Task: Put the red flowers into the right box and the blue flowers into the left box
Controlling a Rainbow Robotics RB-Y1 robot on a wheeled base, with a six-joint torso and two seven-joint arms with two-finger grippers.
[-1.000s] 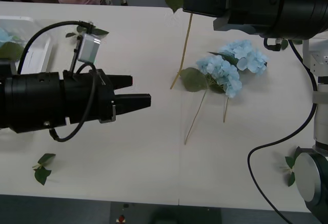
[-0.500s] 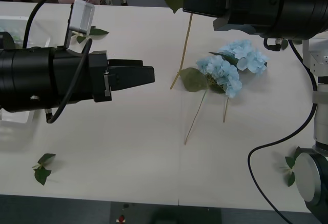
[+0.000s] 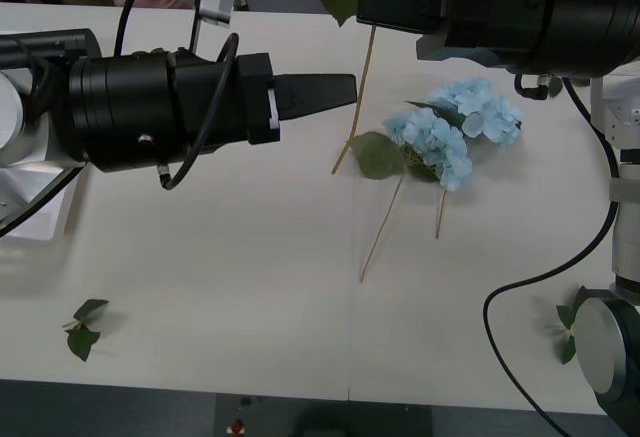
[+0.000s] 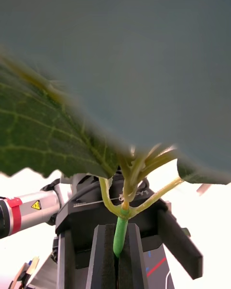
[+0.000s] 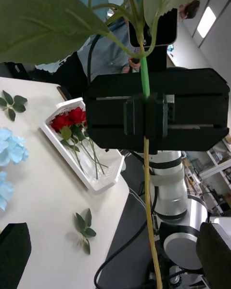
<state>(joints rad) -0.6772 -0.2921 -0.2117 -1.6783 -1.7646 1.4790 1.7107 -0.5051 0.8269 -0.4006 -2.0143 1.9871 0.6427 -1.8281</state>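
Note:
My right gripper (image 3: 368, 9) hangs high over the table's far side, shut on the green stem of a blue flower (image 3: 360, 87) whose stem dangles toward the table. The right wrist view has its fingers (image 4: 107, 255) pinched on that stem (image 4: 120, 233) under big leaves. My left gripper (image 3: 345, 89) is open, its tip just left of the hanging stem. Its wrist view faces the right gripper (image 5: 144, 111) clamped on the stem. Two more blue flowers (image 3: 450, 132) lie on the table. Red flowers (image 5: 70, 119) lie in the white right box (image 5: 103, 185). The left box (image 3: 45, 219) sits at the left edge.
Loose leaf sprigs lie near the front left (image 3: 82, 327) and front right (image 3: 568, 329) of the table; others (image 5: 84, 224) lie beside the right box. A black cable (image 3: 520, 297) loops over the table's right side. A person sits behind the far edge.
My left arm has swung away from me and to the right, bringing its gripper up beside the hanging stem. The right gripper and its flower have not moved.

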